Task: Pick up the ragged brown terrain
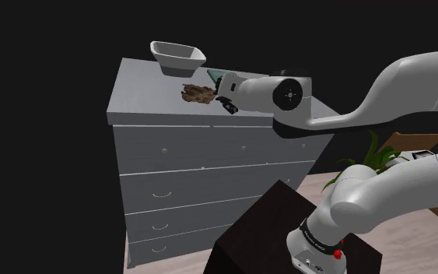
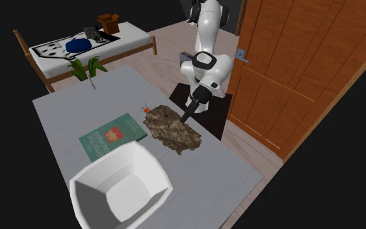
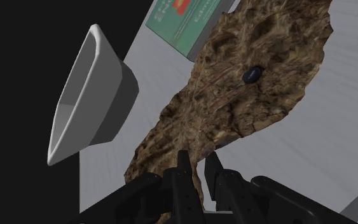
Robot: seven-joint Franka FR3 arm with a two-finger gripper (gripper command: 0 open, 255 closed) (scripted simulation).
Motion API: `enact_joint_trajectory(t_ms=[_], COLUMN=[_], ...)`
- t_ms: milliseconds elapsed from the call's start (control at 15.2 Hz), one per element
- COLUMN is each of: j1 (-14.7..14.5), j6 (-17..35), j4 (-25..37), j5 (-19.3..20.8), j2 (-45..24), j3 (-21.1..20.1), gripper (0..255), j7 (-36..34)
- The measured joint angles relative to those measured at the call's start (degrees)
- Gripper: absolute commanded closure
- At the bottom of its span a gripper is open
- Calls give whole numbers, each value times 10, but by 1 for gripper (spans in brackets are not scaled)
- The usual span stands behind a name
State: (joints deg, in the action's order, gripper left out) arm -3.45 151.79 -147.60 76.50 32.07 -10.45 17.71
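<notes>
At the middle of the second exterior view, our fingers (image 2: pixel 186 117) pinch nearly shut on the right edge of the ragged brown terrain (image 2: pixel 172 129), which lies on the grey counter (image 2: pixel 227 175); a green book (image 2: pixel 110 136) sits just left of it, a white bowl (image 2: pixel 119 192) at lower left.

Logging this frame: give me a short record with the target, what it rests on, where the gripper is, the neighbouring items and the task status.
target: ragged brown terrain piece
support: grey dresser top; the terrain appears to lie flat on it
gripper: low over the dresser top, at the terrain's end nearest the arm
neighbours: green book right beside the terrain; white bowl beyond the book, apart from the terrain
status: terrain not yet lifted
</notes>
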Motion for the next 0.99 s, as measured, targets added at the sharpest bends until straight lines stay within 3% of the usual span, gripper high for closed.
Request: enact_joint_trajectory(t_ms=[396,990], j1=[-1,-29], j6=[-1,-28], j4=[1,31], j5=[-4,-81], j2=[1,22], j3=[2,22], gripper=[255,255], j7=[5,99])
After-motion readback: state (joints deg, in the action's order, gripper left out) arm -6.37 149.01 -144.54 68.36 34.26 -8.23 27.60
